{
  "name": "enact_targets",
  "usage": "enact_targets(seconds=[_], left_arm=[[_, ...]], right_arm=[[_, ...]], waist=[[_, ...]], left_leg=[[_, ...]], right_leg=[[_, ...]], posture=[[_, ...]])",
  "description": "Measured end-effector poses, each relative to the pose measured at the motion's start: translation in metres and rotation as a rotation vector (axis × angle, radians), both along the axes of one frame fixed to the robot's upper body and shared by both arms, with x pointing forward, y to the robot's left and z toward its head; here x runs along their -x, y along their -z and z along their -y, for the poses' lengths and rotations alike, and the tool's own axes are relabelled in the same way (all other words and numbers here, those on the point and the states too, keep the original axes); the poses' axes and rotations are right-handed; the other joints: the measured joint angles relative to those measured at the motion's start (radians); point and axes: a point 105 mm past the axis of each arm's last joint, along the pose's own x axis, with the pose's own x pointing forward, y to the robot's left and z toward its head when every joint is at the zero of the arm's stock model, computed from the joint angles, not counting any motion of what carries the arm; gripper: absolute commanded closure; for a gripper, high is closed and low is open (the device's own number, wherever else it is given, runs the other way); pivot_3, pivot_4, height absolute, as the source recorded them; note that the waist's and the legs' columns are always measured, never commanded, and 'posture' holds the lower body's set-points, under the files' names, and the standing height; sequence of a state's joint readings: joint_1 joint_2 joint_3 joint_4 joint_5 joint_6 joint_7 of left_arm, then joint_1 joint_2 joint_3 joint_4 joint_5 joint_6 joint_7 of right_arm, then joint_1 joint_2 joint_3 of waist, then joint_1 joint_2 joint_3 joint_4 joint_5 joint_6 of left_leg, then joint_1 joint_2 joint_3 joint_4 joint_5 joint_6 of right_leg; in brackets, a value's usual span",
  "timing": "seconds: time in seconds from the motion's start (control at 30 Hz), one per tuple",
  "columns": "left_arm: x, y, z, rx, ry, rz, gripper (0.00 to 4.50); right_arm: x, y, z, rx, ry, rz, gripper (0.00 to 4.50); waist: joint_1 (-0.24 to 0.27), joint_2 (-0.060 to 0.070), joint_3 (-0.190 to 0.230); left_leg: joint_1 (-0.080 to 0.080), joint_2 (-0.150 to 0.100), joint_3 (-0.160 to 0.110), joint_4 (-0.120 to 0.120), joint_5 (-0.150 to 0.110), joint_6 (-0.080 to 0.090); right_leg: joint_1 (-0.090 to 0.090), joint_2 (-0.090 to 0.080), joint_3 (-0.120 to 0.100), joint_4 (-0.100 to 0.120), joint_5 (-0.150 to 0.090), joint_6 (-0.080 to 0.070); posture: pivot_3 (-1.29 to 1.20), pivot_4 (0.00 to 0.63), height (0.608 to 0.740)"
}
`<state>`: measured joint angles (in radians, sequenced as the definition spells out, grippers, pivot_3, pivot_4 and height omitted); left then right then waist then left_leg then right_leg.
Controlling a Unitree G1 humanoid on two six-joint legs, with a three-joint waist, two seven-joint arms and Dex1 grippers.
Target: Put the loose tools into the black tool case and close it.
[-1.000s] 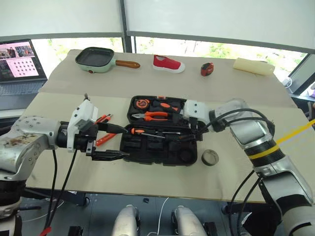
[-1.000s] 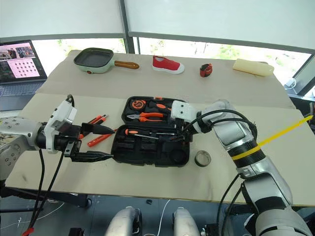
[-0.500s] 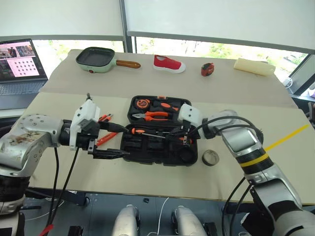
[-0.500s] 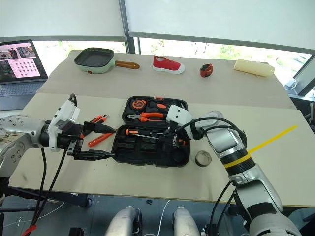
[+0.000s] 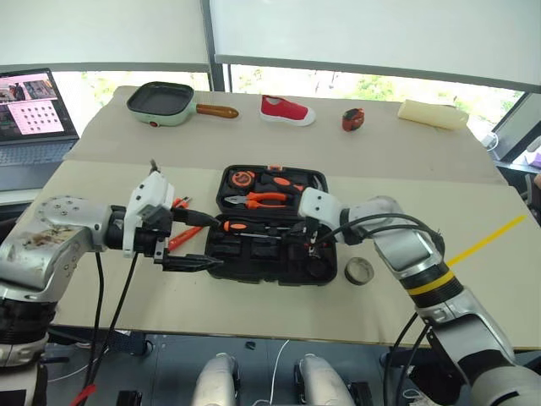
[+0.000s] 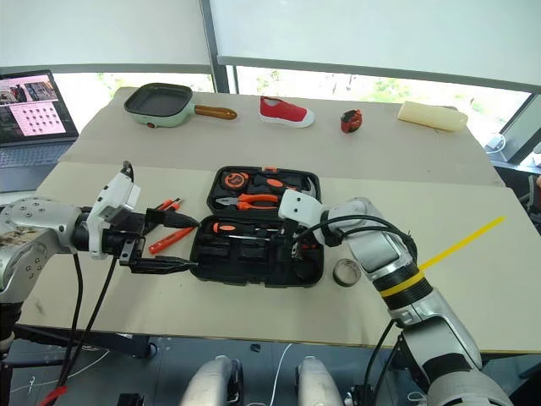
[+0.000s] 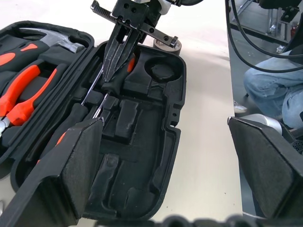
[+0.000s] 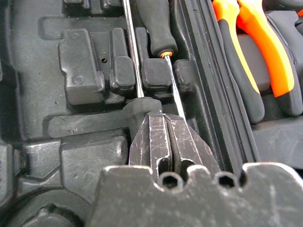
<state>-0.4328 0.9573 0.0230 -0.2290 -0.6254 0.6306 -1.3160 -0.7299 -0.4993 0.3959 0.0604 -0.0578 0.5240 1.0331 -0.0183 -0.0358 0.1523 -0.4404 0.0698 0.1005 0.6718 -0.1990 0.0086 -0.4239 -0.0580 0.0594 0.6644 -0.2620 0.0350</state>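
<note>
Black fingers of the right gripper [image 8: 165, 142] are pressed fully together with nothing between them, their tips against the shaft end of a screwdriver handle [image 8: 142, 105] lying in the front half of the black tool case [image 5: 275, 258]. Two screwdrivers lie in that half side by side: the one the gripper touches, and a second one [image 5: 241, 227] with a black-and-orange handle pointing toward the table's left edge. The case lies open near the middle of the table [image 5: 254, 144], and its rear half holds one pair of orange-handled pliers [image 5: 262, 200], one hammer [image 7: 52, 43] and one tape measure [image 5: 244, 178]. The left gripper [image 5: 196, 239] hovers at the case's left end with its two fingers spread as wide as they go, holding nothing. Behind it, two loose orange-and-black tools [image 6: 165, 224] lie on the table left of the case; which tools they are cannot be told. One small grey tape roll [image 5: 360, 271] stands on the table just right of the case. Along the far edge are one green-rimmed pan [image 5: 165, 100], one red shoe [image 5: 287, 110], a second tape measure [image 5: 353, 119] and one pale block [image 5: 433, 114]. No lettering on any tool can be read.
</note>
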Motion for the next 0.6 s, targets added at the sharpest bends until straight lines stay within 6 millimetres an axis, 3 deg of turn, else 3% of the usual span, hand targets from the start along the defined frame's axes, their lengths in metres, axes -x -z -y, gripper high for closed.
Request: enact_targets(seconds=[0.13,0.17,0.27,0.33,0.4,0.53,0.6], left_arm=[[-0.002,0.001,0.000,0.003,-0.011,-0.001,0.00],[-0.003,0.001,-0.001,0.004,-0.023,0.001,0.00],[-0.007,0.001,-0.007,0.015,-0.100,0.003,0.00],[-0.010,0.002,-0.018,0.027,-0.192,0.005,0.00],[-0.009,0.003,-0.028,0.035,-0.272,0.010,0.00],[0.020,0.020,-0.061,0.012,-0.481,-0.035,0.00],[0.036,0.034,-0.080,-0.020,-0.599,-0.082,0.00]], right_arm=[[0.001,-0.006,-0.002,-0.048,-0.002,-0.015,4.43],[0.004,-0.014,-0.004,-0.103,-0.012,-0.026,4.43],[0.016,-0.055,0.002,-0.262,-0.049,-0.016,3.78],[0.030,-0.085,0.013,-0.363,-0.079,-0.009,3.17],[0.043,-0.096,0.021,-0.403,-0.102,-0.017,2.47],[0.071,-0.087,0.033,-0.422,-0.139,-0.102,0.91],[0.078,-0.083,0.039,-0.423,-0.131,-0.130,0.38]], waist=[[0.000,0.000,0.000],[0.002,0.000,0.001],[0.005,0.000,0.001],[0.007,0.000,0.001],[0.007,-0.001,0.001],[-0.005,-0.001,0.001],[-0.010,-0.001,0.001]], left_leg=[[0.000,0.000,0.000,-0.001,0.000,0.000],[0.000,0.000,0.000,-0.001,0.000,0.000],[-0.001,0.000,0.000,-0.002,0.000,0.000],[-0.001,0.000,-0.001,-0.002,0.000,0.000],[-0.001,0.000,-0.001,-0.003,0.000,0.000],[0.001,0.000,-0.001,-0.006,-0.001,-0.001],[0.002,0.000,-0.001,-0.007,-0.001,-0.001]], right_leg=[[-0.001,0.000,0.000,0.000,0.000,0.000],[-0.001,0.000,0.000,0.000,0.000,0.000],[-0.001,0.000,0.000,-0.001,0.000,0.000],[0.000,-0.001,-0.001,-0.001,0.000,0.000],[0.000,-0.001,-0.001,-0.001,0.000,0.000],[0.000,-0.002,0.000,-0.002,0.000,-0.001],[-0.001,-0.002,0.000,-0.002,-0.001,-0.002]], posture=[[0.00,0.150,0.740],[0.00,0.150,0.740],[0.00,0.150,0.740],[0.00,0.150,0.740],[0.00,0.150,0.740],[0.00,0.150,0.740],[0.00,0.150,0.740]])
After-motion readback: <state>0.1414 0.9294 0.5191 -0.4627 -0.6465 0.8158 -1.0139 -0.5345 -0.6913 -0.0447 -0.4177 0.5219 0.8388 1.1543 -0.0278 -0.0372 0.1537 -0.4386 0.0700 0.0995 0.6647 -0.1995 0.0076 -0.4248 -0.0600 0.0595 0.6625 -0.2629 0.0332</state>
